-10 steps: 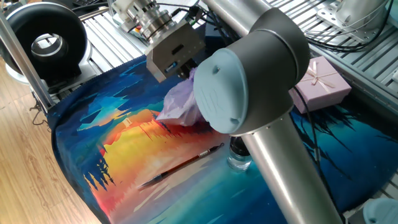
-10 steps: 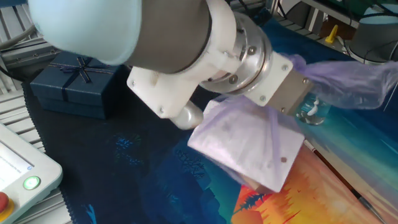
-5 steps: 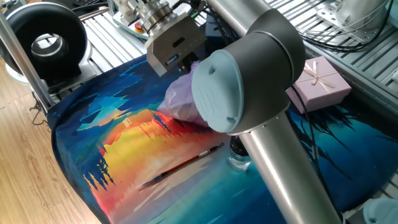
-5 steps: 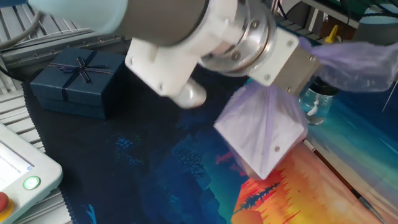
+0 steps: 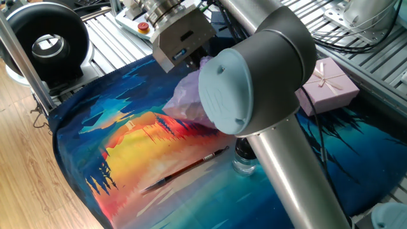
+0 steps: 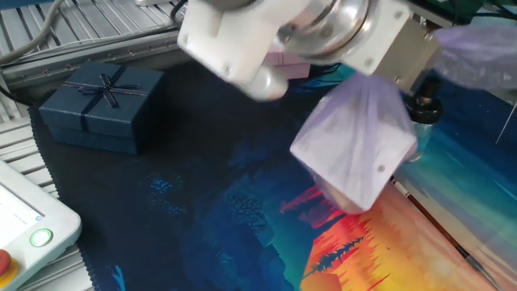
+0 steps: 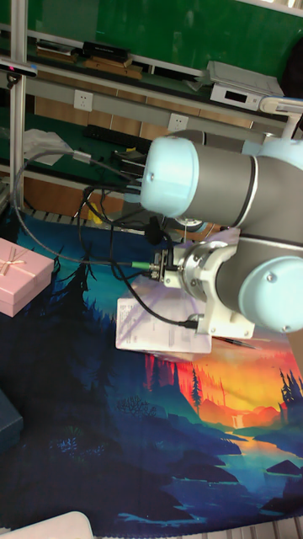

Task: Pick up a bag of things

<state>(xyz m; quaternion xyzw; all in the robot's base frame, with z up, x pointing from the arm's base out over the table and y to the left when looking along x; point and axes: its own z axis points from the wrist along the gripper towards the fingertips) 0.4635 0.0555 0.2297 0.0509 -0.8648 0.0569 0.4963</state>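
The bag of things (image 6: 355,153) is a pale lilac, wrinkly plastic bag. It hangs lumpy under my gripper (image 6: 381,81), just above the painted cloth. Its loose tail (image 6: 477,61) trails off to the right behind the gripper. In the one fixed view the bag (image 5: 186,98) shows between the gripper (image 5: 196,65) and the arm's big grey joint, which hides its right half. The tall view has the bag (image 7: 156,330) below the wrist. The gripper is shut on the bag's top, and its fingertips are buried in the plastic.
A pink gift box (image 5: 327,86) stands at the cloth's far edge. A navy gift box (image 6: 101,105) sits at the left. Beside the bag stands a small glass bottle (image 5: 243,159), and a thin brush (image 5: 184,168) lies on the orange area. A button panel (image 6: 32,234) is at the lower left.
The gripper has risen with the bag in it. The bag still hangs under the fingers.
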